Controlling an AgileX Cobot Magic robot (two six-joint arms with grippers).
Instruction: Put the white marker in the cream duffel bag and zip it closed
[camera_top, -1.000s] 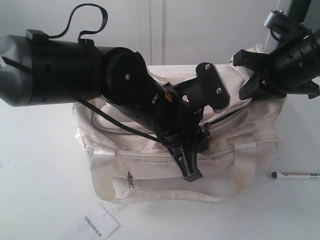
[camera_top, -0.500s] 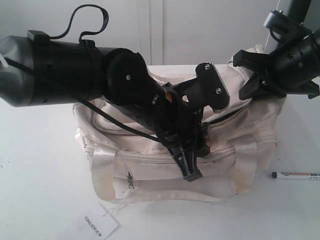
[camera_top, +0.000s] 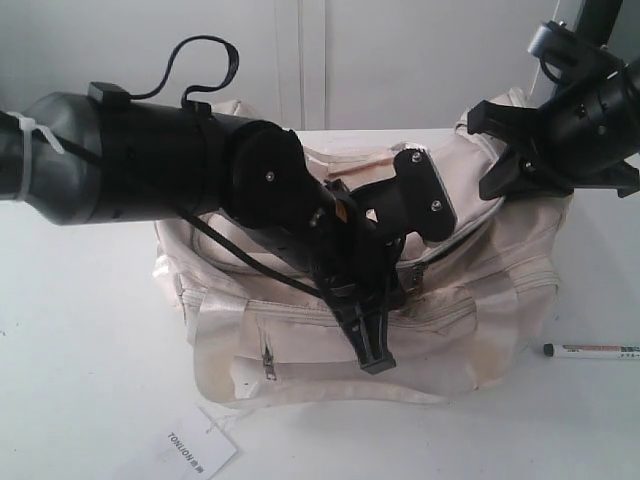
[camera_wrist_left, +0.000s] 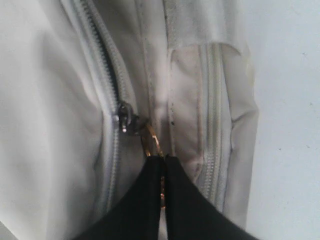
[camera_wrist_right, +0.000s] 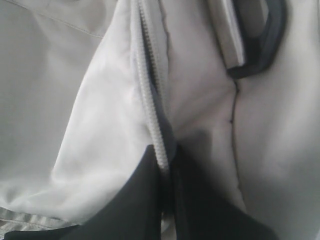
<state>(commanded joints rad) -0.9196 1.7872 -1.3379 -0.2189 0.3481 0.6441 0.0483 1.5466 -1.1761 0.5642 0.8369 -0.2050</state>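
The cream duffel bag (camera_top: 300, 340) lies across the middle of the table, its top zipper (camera_wrist_left: 102, 50) partly open. My left gripper (camera_top: 373, 352) reaches down over the bag's top and is shut on the gold ring pull (camera_wrist_left: 151, 144), which hangs off the slider (camera_wrist_left: 125, 121). At the bag's right end my right gripper (camera_top: 497, 150) is shut on the fabric edge beside the zipper teeth (camera_wrist_right: 152, 115). The white marker (camera_top: 592, 351), with its black cap, lies on the table to the right of the bag, outside it and away from both grippers.
A white hang tag (camera_top: 196, 451) lies on the table in front of the bag. The front zip pocket (camera_top: 268, 358) faces the camera. A black part of my left gripper sits near my right gripper. The left arm's bulk hides much of the bag's top.
My left gripper has moved a little to the left with the ring pull in it, and the bag has shifted and creased under the pull. Right gripper and marker have stayed put.
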